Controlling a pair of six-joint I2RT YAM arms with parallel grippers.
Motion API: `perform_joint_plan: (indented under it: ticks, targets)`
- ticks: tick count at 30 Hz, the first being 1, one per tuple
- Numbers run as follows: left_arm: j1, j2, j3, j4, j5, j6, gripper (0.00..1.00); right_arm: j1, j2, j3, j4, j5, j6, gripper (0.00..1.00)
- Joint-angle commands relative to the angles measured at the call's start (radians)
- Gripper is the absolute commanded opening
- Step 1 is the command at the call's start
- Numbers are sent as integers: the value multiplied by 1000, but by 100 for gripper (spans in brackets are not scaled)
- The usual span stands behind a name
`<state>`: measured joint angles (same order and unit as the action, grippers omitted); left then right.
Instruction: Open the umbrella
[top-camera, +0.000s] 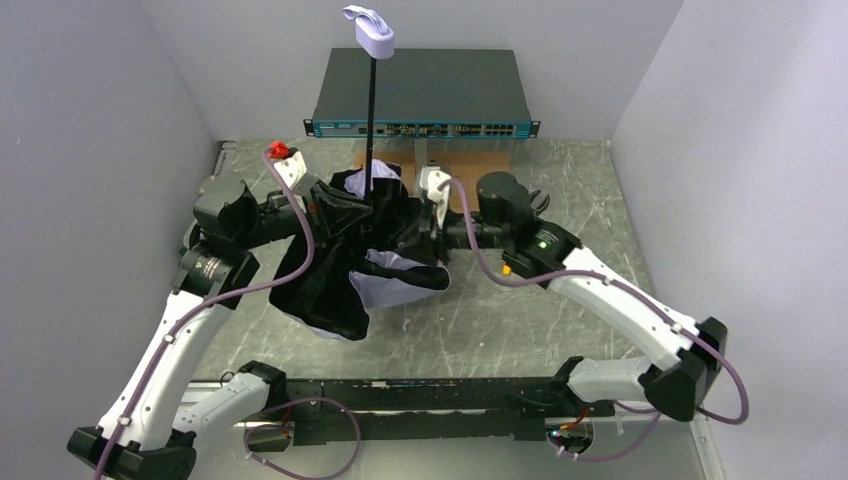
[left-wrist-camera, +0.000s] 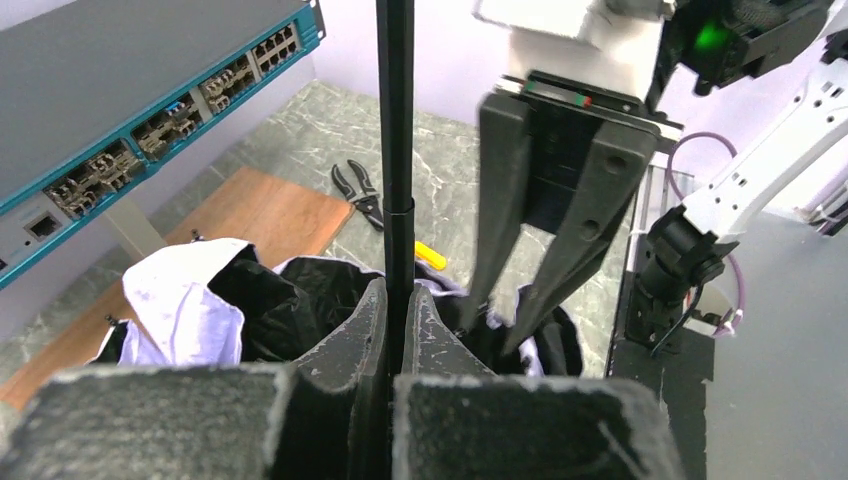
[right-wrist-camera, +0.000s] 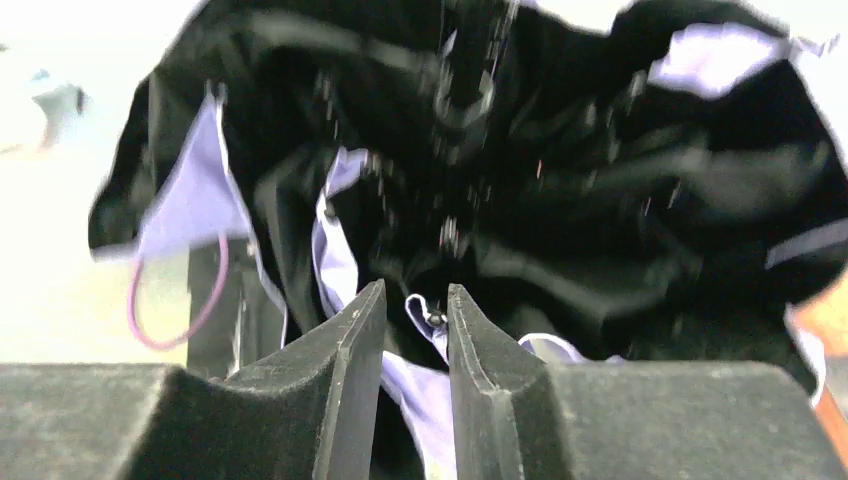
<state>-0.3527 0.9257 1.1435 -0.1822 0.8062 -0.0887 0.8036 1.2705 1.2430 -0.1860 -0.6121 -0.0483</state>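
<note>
the umbrella (top-camera: 352, 262) sits about mid tabletop (top-camera: 560, 300), a bit toward the far edge. its canopy is half bunched, black lining mostly showing and lavender-white patches poking out on the near side. its thin dark shaft (top-camera: 372, 100) stands upright out of the fabric, with the lavender handle (top-camera: 369, 34) and strap loop on top.

my left pincer (left-wrist-camera: 398, 300) is closed tight on the shaft low down, just above the crumpled fabric. both fingers (left-wrist-camera: 362, 330) press the rod, no gap.

my right pincer (right-wrist-camera: 415, 300) points into the canopy from the right side, just beside the shaft. its fingers (right-wrist-camera: 355, 330) are only a narrow slot apart. a strip of lavender fabric and a small dark rib tip sit in that slot. i cannot tell if they are pinched or just lying between. the right wrist view is blurred.

a teal-fronted network switch (top-camera: 420, 95) sits along the far edge, with a wooden board (top-camera: 470, 165) in front of it. black pliers (left-wrist-camera: 360, 192) lie on the tabletop beyond the canopy.
</note>
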Motion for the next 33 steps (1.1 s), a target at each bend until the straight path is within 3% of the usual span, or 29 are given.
perform_joint_plan:
  ticks: [1, 3, 6, 14, 19, 25, 29, 31, 33]
  targets:
    - [-6, -40, 45, 37, 3, 76, 0, -15, -145, -67, -277, -29, -240, 29]
    - [-12, -41, 38, 41, 5, 93, 0, -17, -161, -59, -298, -4, -275, 33]
    - [-31, -31, 45, 43, 14, 120, 0, -18, -143, -11, -198, 27, -210, 52]
    - [-107, -7, 70, 42, 3, 163, 0, -8, -50, 35, 172, 23, -48, 54]
    - [-114, 13, 83, 68, -12, 130, 0, 29, -4, 31, 273, -23, -21, 57]
    - [-114, 29, 97, 114, -9, 33, 0, 43, 35, 8, 350, 20, -29, 49]
    - [-114, 30, 97, 132, -33, -13, 0, 43, 45, -12, 365, 4, -32, 31]
    - [-113, 31, 118, 127, -38, -10, 0, 42, 41, -41, 340, -2, -70, 9]
    - [-112, 32, 138, 124, -52, -18, 0, 41, 26, -86, 326, 5, -102, 0]
